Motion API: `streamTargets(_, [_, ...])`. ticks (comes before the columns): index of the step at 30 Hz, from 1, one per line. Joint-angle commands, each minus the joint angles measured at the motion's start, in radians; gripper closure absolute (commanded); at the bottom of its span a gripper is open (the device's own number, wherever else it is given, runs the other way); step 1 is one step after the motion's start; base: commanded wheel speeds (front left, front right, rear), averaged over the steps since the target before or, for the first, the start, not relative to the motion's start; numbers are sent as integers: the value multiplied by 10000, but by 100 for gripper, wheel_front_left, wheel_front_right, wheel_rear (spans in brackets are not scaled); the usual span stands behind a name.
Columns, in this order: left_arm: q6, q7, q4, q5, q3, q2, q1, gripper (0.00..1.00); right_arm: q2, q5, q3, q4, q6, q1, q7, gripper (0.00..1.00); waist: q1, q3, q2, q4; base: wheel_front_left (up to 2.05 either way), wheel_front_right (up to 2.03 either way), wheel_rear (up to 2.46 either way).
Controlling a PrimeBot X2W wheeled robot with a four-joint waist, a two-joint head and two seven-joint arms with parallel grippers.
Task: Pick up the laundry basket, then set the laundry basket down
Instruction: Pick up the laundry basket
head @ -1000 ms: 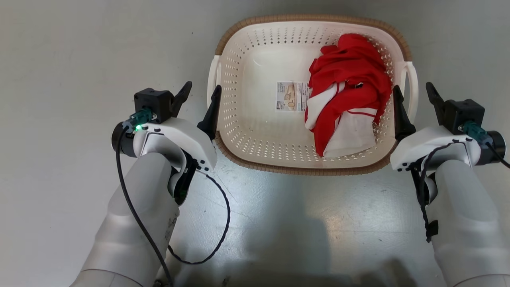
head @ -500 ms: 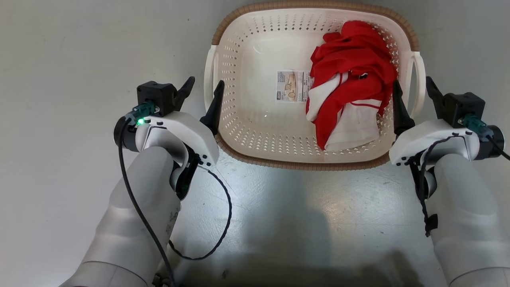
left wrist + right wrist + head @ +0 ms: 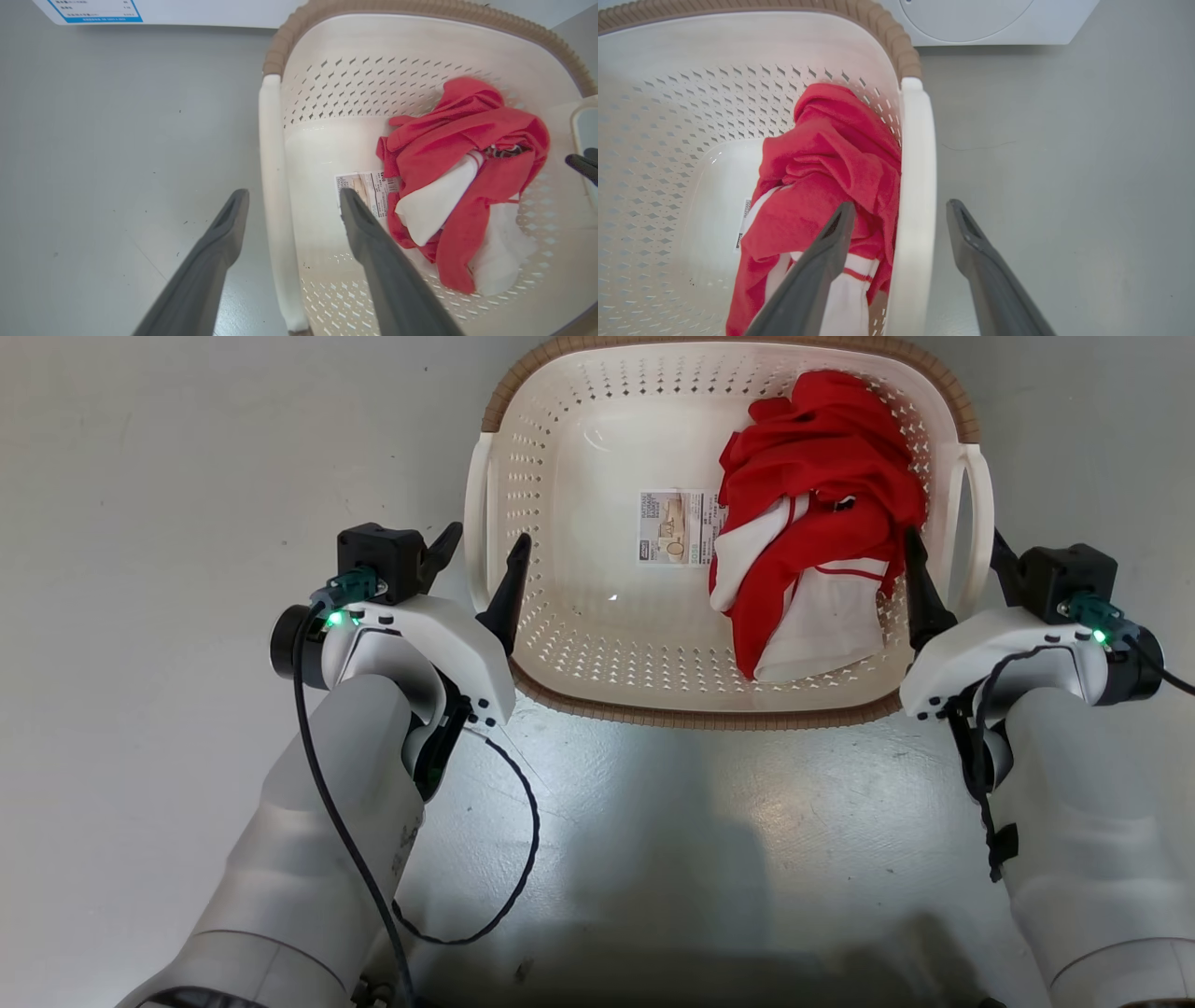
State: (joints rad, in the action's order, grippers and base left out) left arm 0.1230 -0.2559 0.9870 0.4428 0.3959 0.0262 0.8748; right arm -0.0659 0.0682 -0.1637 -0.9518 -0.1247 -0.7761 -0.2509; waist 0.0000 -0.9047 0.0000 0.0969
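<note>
**Both handles sat between parted fingers**

The laundry basket (image 3: 691, 717) rested on the floor (image 3: 140, 616) straight ahead of us. Our left gripper (image 3: 490, 534) and right gripper (image 3: 950, 534) each had their jaws apart. Each straddled a white side handle (image 3: 472, 504) that ran along the fingers, and neither had clamped yet.

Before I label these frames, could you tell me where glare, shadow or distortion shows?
Head view: glare on the floor before the laundry basket, dark shadow along the bottom edge. Left wrist view: wide-angle lens bulges the basket's walls. Right wrist view: even light.
</note>
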Motion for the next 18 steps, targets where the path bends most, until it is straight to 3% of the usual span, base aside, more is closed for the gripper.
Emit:
streamTargets(1, [-58,-59,6,142,-118,241,0,0,156,-93,222,-8,-60,186,-109,0,0,0,0,-18,0,0,0])
streamTargets(18, [-165,-59,959,326,371,241,525,0,156,-374,489,-531,-60,-206,-109,0,0,-122,0,-133,0,0,0])
